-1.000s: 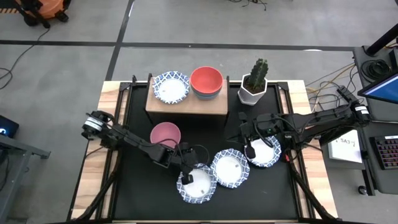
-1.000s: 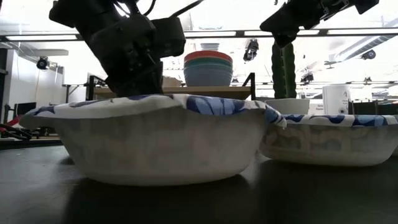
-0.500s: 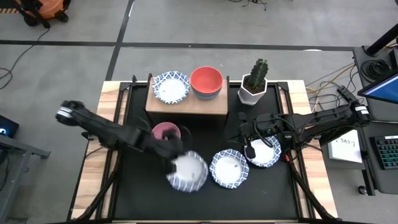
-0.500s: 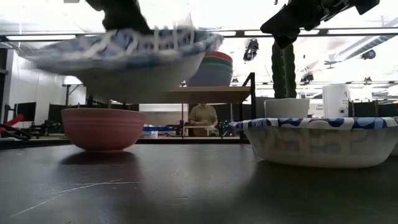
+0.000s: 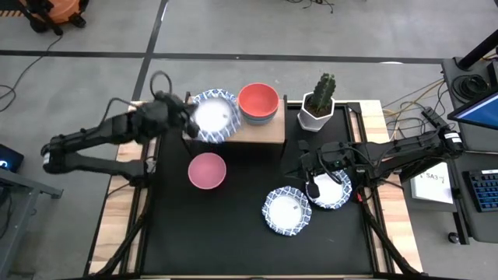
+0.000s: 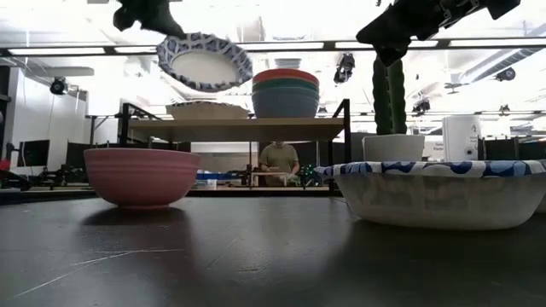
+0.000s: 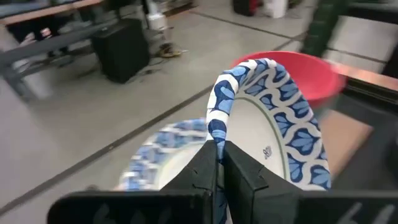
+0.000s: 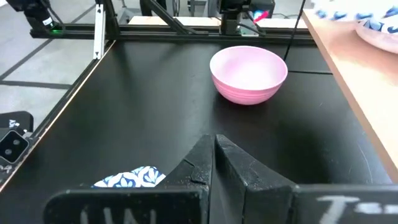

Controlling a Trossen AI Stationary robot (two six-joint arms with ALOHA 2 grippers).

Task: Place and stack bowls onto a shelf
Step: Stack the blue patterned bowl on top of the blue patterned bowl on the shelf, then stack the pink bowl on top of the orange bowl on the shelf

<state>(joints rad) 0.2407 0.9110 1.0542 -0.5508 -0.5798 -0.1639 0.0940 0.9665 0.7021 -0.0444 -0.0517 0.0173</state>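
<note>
My left gripper (image 5: 185,120) is shut on a white bowl with a blue patterned rim (image 5: 215,117), in the air over the left end of the light-wood shelf (image 5: 257,131). A second patterned bowl (image 6: 205,109) sits on the shelf below it, beside a stack with the red bowl (image 5: 258,101) on top. The pink bowl (image 5: 207,170) stands on the black table. Two more patterned bowls (image 5: 288,211) (image 5: 336,190) sit on the table to the right. My right gripper (image 5: 313,187) is shut above the left rim of the second of these. My left gripper pinches the patterned bowl by its rim (image 7: 215,127), one finger inside and one outside. It comes level from the table's left side. The bowl (image 6: 205,61) is lifted clear and tilted, above the bowl on the shelf (image 7: 158,152).
A white faceted pot with a cactus (image 5: 317,105) stands on the table to the right of the shelf, near my right arm. The red-topped stack (image 6: 286,92) stands at the shelf's right end. Bare black tabletop lies in front of the pink bowl (image 8: 249,73). A person shows far behind the table (image 6: 278,162).
My left gripper has lifted the patterned bowl off the near middle of the table and carried it up and toward the far left, over the shelf's left end. The bowl now hangs tilted over the bowl on the shelf.
</note>
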